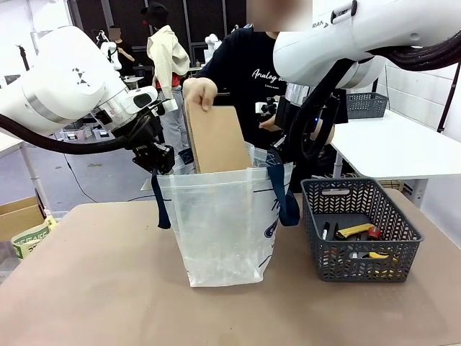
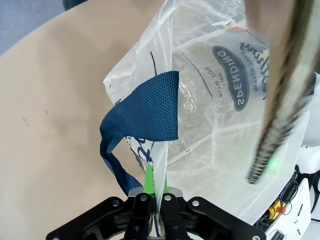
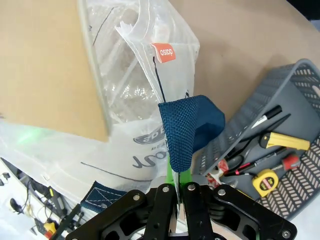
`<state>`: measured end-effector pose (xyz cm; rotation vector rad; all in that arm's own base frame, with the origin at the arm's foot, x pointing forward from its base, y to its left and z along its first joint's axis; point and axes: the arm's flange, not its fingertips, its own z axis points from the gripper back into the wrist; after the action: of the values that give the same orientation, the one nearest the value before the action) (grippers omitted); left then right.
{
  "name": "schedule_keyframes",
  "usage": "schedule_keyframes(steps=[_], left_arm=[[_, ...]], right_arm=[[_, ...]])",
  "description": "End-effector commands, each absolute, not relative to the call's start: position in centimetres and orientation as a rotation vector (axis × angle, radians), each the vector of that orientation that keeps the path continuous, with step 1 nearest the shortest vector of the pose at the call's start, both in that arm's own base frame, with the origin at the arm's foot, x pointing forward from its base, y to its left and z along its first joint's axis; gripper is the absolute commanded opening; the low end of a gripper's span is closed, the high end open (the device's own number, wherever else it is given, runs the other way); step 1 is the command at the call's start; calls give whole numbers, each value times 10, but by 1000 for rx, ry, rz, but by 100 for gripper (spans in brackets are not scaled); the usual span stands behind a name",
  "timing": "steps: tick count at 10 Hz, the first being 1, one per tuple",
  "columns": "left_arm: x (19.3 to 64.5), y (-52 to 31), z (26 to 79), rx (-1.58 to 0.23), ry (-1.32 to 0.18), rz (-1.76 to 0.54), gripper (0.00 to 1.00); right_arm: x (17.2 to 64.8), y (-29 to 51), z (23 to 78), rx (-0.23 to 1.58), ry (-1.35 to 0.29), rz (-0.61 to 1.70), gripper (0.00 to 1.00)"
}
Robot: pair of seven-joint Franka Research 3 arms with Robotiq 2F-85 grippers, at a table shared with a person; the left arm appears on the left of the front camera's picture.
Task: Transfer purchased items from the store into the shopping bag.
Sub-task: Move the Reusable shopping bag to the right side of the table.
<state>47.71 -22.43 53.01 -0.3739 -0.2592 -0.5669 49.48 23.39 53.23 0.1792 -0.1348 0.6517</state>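
The shopping bag (image 1: pixel 223 223) stands upright at the middle of the brown table (image 1: pixel 86 288), a crinkled, translucent white film tote with navy woven-mesh straps (image 2: pixel 150 112). At its 3 o'clock in the front view, just beside it, sits the store (image 1: pixel 360 231), a dark grey rigid plastic basket with lattice walls. The purchased items (image 1: pixel 360 234) lie on its floor. At the bag's 12 o'clock a person's hand (image 1: pixel 199 92) holds a flat, matte tan cardboard sheet (image 1: pixel 216 140) standing partly inside the mouth. The left wrist view adds the sheet's corrugated edge (image 2: pixel 280 100) and an oval dark blue print (image 2: pixel 240 75) on the film. It also shows the left gripper (image 2: pixel 155 175), green pads (image 2: pixel 148 177) pressed together on the thin bag rim just below the strap. The right wrist view shows the right gripper (image 3: pixel 178 177) likewise pinching the rim where the other strap (image 3: pixel 187 125) is sewn on. An orange tag (image 3: pixel 164 51) marks the hem at 12 o'clock from the fingers. At 3 o'clock in the same view, the basket's contents read clearly: a round yellow tape measure (image 3: pixel 265 181), a yellow-handled cutter (image 3: pixel 285 141), a small red-and-black tool (image 3: pixel 290 162) and a slim black pen (image 3: pixel 267 116).
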Motion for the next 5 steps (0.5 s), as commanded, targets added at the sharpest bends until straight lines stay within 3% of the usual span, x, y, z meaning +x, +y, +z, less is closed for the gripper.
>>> schedule_keyframes(steps=[1,5], left_arm=[[477,-224,532,-368,-266,-564,0],[477,-224,532,-368,-266,-564,0]], right_arm=[[495,233,532,179,-134,650,0],[495,233,532,179,-134,650,0]])
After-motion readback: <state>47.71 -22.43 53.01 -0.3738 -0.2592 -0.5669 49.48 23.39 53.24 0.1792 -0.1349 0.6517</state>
